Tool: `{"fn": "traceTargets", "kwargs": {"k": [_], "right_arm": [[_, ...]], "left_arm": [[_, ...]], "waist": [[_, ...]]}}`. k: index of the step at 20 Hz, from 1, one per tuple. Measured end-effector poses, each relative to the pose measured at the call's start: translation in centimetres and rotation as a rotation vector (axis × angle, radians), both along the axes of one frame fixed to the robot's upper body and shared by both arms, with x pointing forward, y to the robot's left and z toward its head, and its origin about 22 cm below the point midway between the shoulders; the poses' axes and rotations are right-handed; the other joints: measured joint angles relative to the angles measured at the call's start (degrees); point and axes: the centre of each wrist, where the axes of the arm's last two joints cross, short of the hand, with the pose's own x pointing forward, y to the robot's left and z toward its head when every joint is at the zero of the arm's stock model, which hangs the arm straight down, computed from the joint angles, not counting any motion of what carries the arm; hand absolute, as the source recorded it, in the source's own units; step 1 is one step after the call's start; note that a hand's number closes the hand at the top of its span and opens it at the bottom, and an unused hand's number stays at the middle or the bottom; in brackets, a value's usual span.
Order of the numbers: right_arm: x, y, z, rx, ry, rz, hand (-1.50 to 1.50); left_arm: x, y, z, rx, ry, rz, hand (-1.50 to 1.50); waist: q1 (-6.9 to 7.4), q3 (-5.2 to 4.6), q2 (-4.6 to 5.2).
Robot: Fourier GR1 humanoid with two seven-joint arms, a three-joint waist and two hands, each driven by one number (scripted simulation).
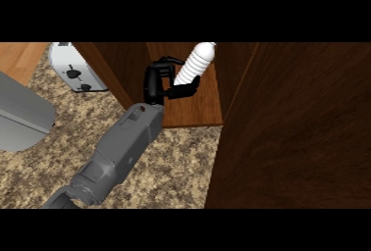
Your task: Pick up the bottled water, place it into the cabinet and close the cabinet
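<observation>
1. Starting at the view's left edge, you had a large grey rounded object (22,117) that I could not identify. Behind it a white toaster (76,68) stood on the speckled counter (174,162). Both were well apart from the work.
2. Your left hand (155,81) reached from the lower left up into the open cabinet (192,108), with its fingers and thumb curled round the bottled water (194,63). Your right hand did not show at all.
3. The bottled water was inside the cabinet opening, over the wooden floor, and leaned with its cap toward the upper right. Whether its base touched that floor could not be told.
4. By my reading the placing was nearly done, while the release and the closing were not yet done.
5. The main risk was the lean. If you let go before the bottle stood upright and seated, it could topple, roll to the front lip and fall onto the counter.
6. A second risk lay in the withdrawal. With the fingers wrapped round the ribbed body, pulling the hand back before they had spread enough could drag the bottle out with it.
7. At the right, the cabinet door (304,127) stood open and filled that side of the view. Swinging it before the forearm was clear would trap the arm, and a bottle left near the lip would keep the door from closing.
</observation>
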Motion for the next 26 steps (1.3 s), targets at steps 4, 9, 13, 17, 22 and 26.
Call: {"fn": "traceTargets", "kwargs": {"k": [4, 9, 13, 17, 22, 26], "right_arm": [[0.0, -0.3, -0.1, -0.008, -0.016, 0.006, -1.5], [-0.1, -0.5, -0.4, -0.012, -0.02, 0.014, -1.5], [0.0, -0.4, -0.3, -0.009, -0.014, 0.021, -1.5], [0.2, -0.4, -0.2, -0.004, -0.03, 0.023, -1.5], [0.4, -0.5, -0.1, -0.006, -0.039, 0.027, -1.5], [0.3, -0.3, -0.1, 0.0, -0.036, 0.043, -1.5]], "left_arm": [[0.4, 0.3, -0.2, 0.028, -0.006, 0.037, 1.5], [0.8, 0.5, -0.2, 0.107, -0.021, 0.06, -1.5], [1.3, 0.5, 0.4, 0.143, -0.022, 0.065, -1.5], [1.5, 0.7, 0.5, 0.136, -0.027, 0.063, -1.5], [1.8, 1.4, 0.6, 0.101, -0.032, 0.057, -1.5], [2.0, 1.6, 0.9, 0.087, -0.042, 0.043, -1.5]], "waist": [[-0.65, 0.0, 0.2], [-1.16, 0.01, 0.31], [-1.16, -0.03, 0.44], [-1.41, -0.04, 0.72], [-1.49, -0.05, 0.93], [-1.63, -0.05, 0.89]]}}
